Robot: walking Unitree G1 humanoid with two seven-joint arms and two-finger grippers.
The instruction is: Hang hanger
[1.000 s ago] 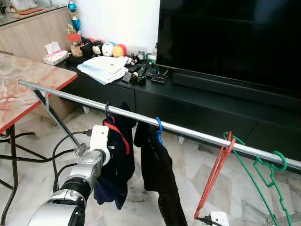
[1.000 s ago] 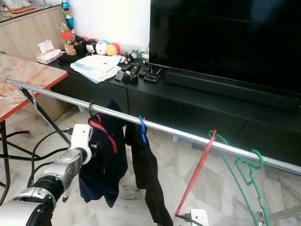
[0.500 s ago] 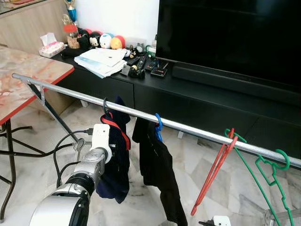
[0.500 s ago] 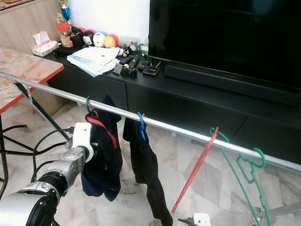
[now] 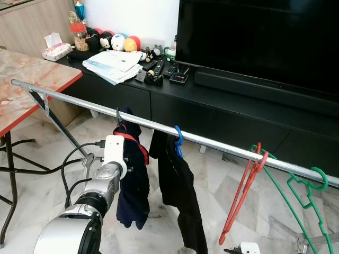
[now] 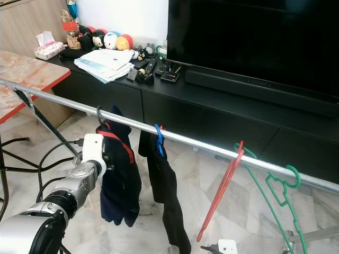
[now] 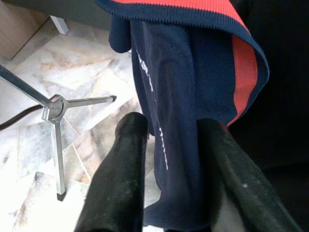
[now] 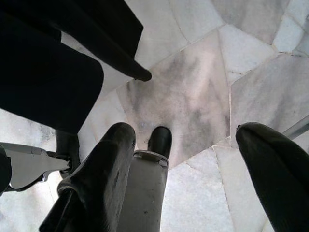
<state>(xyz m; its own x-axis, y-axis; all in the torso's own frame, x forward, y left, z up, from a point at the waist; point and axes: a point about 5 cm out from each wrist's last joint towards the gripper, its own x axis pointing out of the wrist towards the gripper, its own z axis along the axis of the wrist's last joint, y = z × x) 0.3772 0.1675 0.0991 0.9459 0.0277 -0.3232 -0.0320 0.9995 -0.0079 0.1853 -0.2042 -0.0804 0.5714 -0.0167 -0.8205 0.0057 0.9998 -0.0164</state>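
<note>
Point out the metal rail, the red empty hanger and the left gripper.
metal rail (image 5: 79,102), left eye view, on the bare bar left of the clothes.
red empty hanger (image 5: 241,196), left eye view, mid-length of its hanging frame.
left gripper (image 7: 169,140), left wrist view, between the fingertips, on navy cloth.

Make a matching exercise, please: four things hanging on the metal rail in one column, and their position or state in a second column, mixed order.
Things:
1. navy garment with red trim
2. black garment on the blue hanger
3. empty red plastic hanger
4. empty green plastic hanger

Position or state:
A. farthest to the robot's right on the metal rail
B. between the fingers of the left gripper
C. hangs tilted, just left of the green one
D. second from the robot's left

Pairs: 1-B, 2-D, 3-C, 4-A
</note>
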